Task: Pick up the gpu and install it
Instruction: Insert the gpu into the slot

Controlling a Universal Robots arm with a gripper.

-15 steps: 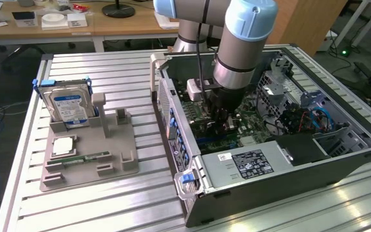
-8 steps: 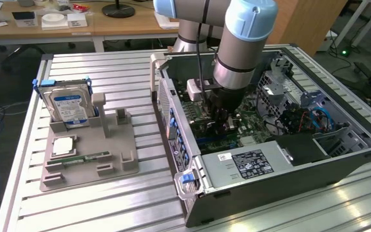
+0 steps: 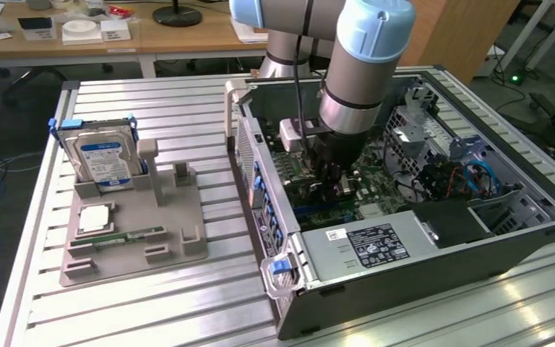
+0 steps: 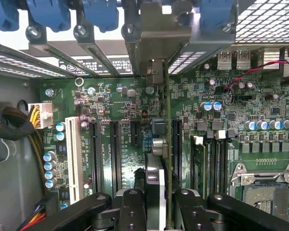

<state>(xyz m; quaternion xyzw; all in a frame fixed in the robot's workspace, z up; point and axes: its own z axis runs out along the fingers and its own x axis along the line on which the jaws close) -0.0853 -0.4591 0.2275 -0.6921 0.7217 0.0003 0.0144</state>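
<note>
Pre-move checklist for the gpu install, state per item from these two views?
1. Card held: ok. The tool is shut on the thin dark green gpu card, seen edge-on in the wrist view.
2. Tool inside the case: ok. In the exterior view it is down in the open grey computer case, above the green motherboard.
3. Card along the slots: ok. Its edge runs parallel to the long black expansion slots.
4. Metal bracket at the rear opening: ok. The card's bracket sits among the blue clips.
5. Card fully seated: cannot tell.
6. Holder: ok. The silver hard drive with blue-white label stands in the grey holder.
</note>
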